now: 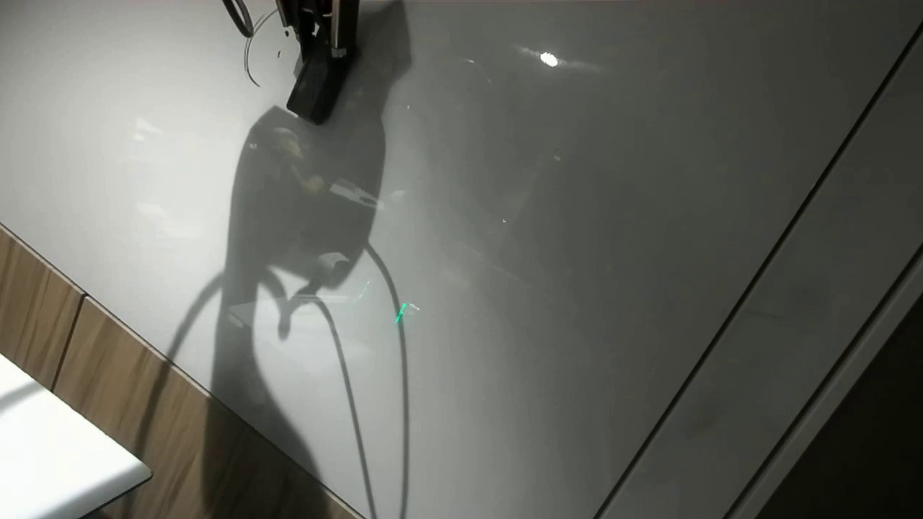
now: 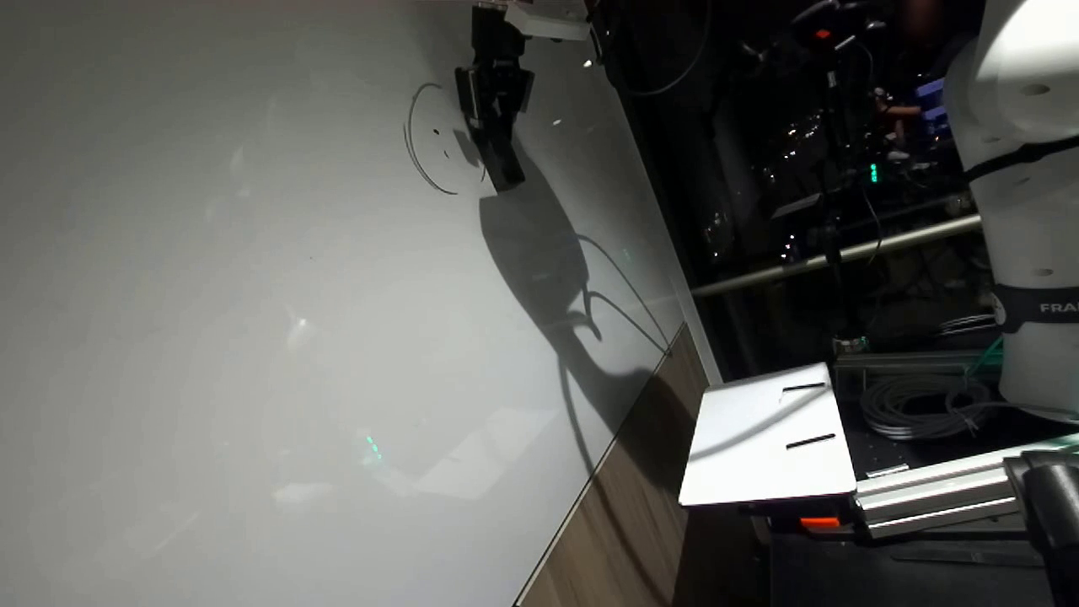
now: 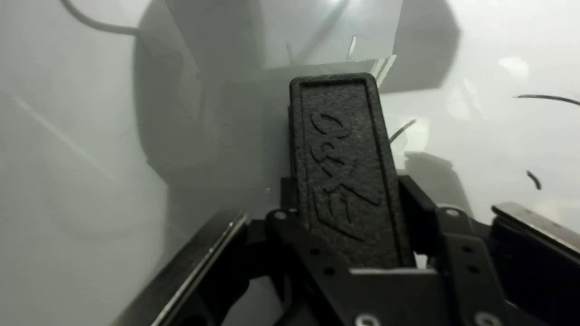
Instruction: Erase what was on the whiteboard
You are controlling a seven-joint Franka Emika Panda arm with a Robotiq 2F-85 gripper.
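Observation:
The whiteboard [image 1: 519, 346] is a large glossy pale-grey panel in both exterior views [image 2: 253, 354], and it fills the background of the wrist view [image 3: 68, 190]. A black eraser [image 3: 340, 158] embossed "EXPO" is clamped between the fingers of my gripper [image 3: 351, 199]. In the exterior views the eraser [image 1: 315, 90] hangs tilted at the board, lower end [image 2: 506, 169] close to it; I cannot tell if it touches. A thin dark arc [image 2: 410, 139] with small dots lies beside the eraser. In the wrist view short dark strokes [image 3: 548, 97] show to its right. The eraser hides part of the drawing.
A brown wood-grain strip [image 1: 137, 382] borders the board. A white plate [image 2: 767, 447] stands beside the strip, near the white arm base [image 2: 1037, 244] and a coiled cable [image 2: 919, 405]. A metal rail [image 2: 936, 497] is at lower right. The arm's shadow falls across the board.

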